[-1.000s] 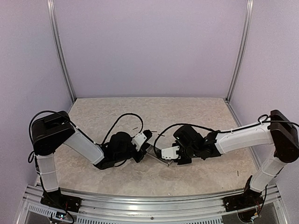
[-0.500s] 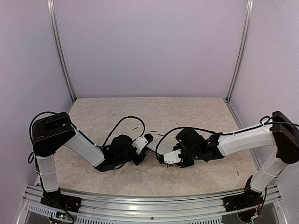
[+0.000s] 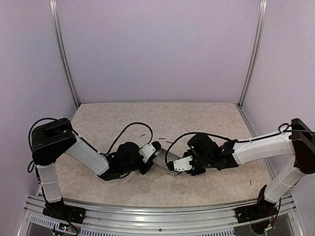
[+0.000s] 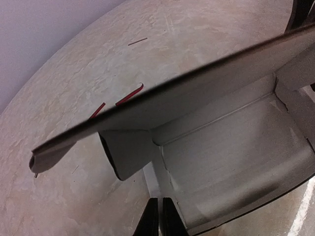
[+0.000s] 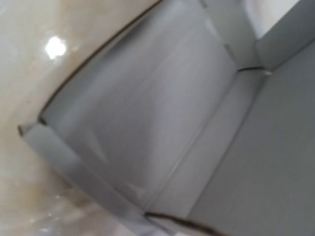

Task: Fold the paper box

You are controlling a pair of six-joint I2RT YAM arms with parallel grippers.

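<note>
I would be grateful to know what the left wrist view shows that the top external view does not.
Only the left wrist: the paper box's creased inside, one panel raised, red slivers on the table, the left gripper's fingertips pinched on a wall. Only the top: both arms and the right gripper at the box's other side. Both: the partly folded box in the left gripper.

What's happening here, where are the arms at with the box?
Both arms meet at the middle of the table over the paper box. It is partly formed: a shallow tray with walls up and one long flap standing open. The left tool looks pinched shut on a wall edge. The right tool is at the box's other side; its grip can't be seen. The fold isn't finished.
</note>
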